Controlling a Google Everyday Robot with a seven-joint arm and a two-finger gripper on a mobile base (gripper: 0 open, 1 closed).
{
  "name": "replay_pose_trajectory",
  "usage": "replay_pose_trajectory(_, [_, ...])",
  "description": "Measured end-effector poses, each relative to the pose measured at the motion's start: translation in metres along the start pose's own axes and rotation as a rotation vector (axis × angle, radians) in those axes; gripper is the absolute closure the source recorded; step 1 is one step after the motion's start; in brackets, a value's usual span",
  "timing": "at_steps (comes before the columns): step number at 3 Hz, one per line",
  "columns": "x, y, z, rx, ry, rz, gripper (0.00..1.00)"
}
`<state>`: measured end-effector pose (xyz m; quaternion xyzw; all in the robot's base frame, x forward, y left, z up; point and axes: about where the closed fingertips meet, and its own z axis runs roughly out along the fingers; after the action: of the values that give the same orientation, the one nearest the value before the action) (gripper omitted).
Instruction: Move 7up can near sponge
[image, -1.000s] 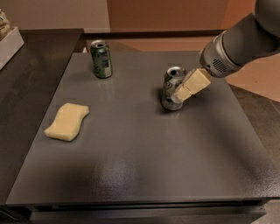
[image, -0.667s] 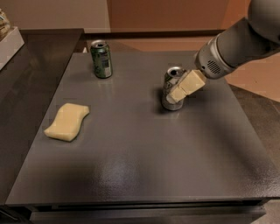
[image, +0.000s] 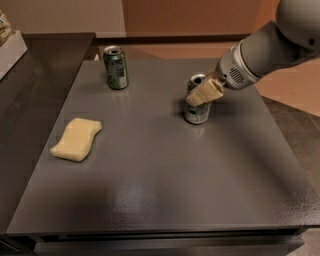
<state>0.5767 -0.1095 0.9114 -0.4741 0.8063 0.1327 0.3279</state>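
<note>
Counting what sat on the counter (image: 160, 195), I found two cans and one sponge. The 7up can (image: 196, 114), silver-white with green markings, stood right of centre, toward the far half of the surface. The other can (image: 116, 68), darker and all green, stood upright near the far left corner, well apart from the first. The single sponge (image: 76, 139), pale yellow with wavy sides, lay flat near the left edge, well apart from both cans and on the opposite side of the counter from the 7up can.

My one arm (image: 265, 50) reached in from the upper right, and its one hand (image: 204, 93) was at the 7up can, its pale tip lying across the upper front of the can. I could not tell whether the hand was closed on the can or only set against it. The can's base was on the counter.
</note>
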Motion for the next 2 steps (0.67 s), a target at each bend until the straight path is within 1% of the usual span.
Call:
replay_pose_trajectory(1, [-0.012, 0.009, -0.001, -0.028, -0.032, -0.014, 0.72])
replay_pose_trajectory(2, [-0.038, 0.041, 0.008, -0.112, -0.079, -0.073, 0.95])
